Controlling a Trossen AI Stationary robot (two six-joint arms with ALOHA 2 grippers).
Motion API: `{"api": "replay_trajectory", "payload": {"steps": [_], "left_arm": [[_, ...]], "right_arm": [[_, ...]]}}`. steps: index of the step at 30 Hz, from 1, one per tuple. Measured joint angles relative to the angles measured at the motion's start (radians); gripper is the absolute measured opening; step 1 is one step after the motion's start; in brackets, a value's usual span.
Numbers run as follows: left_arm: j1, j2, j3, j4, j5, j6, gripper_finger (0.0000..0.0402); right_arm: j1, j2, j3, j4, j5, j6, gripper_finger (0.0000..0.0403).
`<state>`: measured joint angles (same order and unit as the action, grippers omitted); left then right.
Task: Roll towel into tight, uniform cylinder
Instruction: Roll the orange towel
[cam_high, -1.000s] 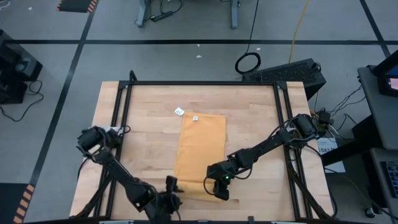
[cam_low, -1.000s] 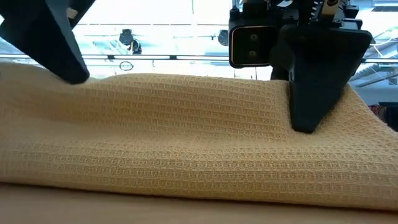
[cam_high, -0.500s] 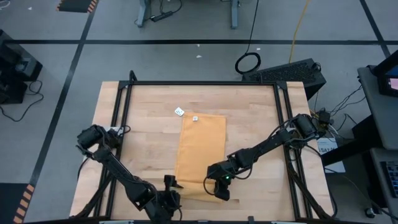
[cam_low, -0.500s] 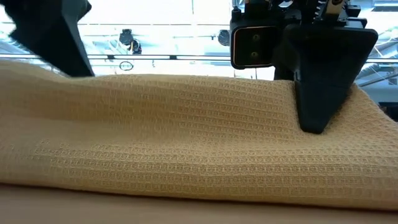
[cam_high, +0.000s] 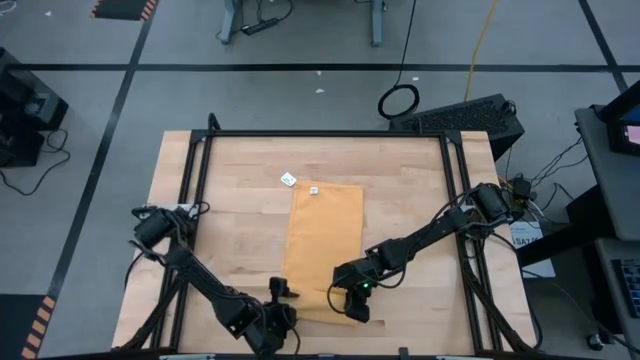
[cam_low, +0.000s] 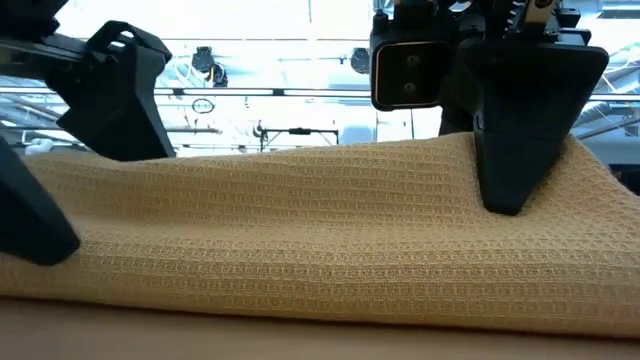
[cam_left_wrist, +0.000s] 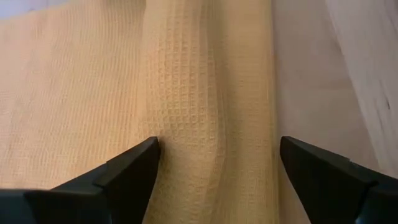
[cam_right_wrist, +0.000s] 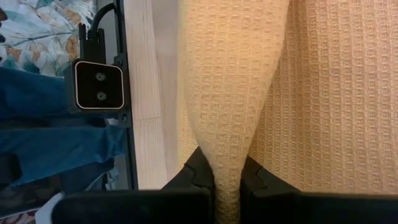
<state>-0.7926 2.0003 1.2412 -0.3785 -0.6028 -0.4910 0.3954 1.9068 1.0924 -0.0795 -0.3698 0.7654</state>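
Now right gripper (cam_high: 352, 308) pinching towel (cam_high: 325, 235) roll's end, left gripper (cam_high: 279, 292) wide, straddling the other end

A pale wooden worktop (cam_high: 240, 220) fills the middle of the high view, bounded by a black metal frame (cam_high: 325, 134). A small white tag (cam_high: 288, 180) lies on the wood near centre. On the grey floor toward the upper right sit a coiled black cable (cam_high: 399, 101) and a bulky black box. At the left of the right wrist view, a small black camera box (cam_right_wrist: 99, 85) is mounted beside blue fabric (cam_right_wrist: 43, 124).
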Motion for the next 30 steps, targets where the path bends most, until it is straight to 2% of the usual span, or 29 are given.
{"api": "replay_trajectory", "payload": {"steps": [10,19,21,23,27,30], "left_arm": [[0.037,0.018,0.0,-0.052,-0.042,0.03,0.0336],[0.1,0.017,0.0,-0.047,0.156,0.007,0.033],[0.115,0.016,0.001,-0.042,0.186,0.002,0.0307],[0.123,0.016,0.001,-0.033,0.21,0.01,0.0266],[0.135,0.018,-0.003,0.017,0.267,0.023,0.0159],[0.148,0.02,-0.006,0.048,0.265,-0.019,0.0076]], "right_arm": [[0.0,0.0,0.0,0.0,-0.005,-0.025,0.0006],[0.0,0.0,0.0,0.0,-0.006,-0.05,0.0006],[0.0,0.0,0.0,-0.001,-0.005,-0.052,0.0007],[0.0,0.0,0.0,-0.001,-0.003,-0.047,0.001],[0.0,0.0,0.0,-0.001,-0.005,-0.046,0.0037],[0.0,-0.003,0.0,-0.012,-0.02,-0.049,0.008]]}}
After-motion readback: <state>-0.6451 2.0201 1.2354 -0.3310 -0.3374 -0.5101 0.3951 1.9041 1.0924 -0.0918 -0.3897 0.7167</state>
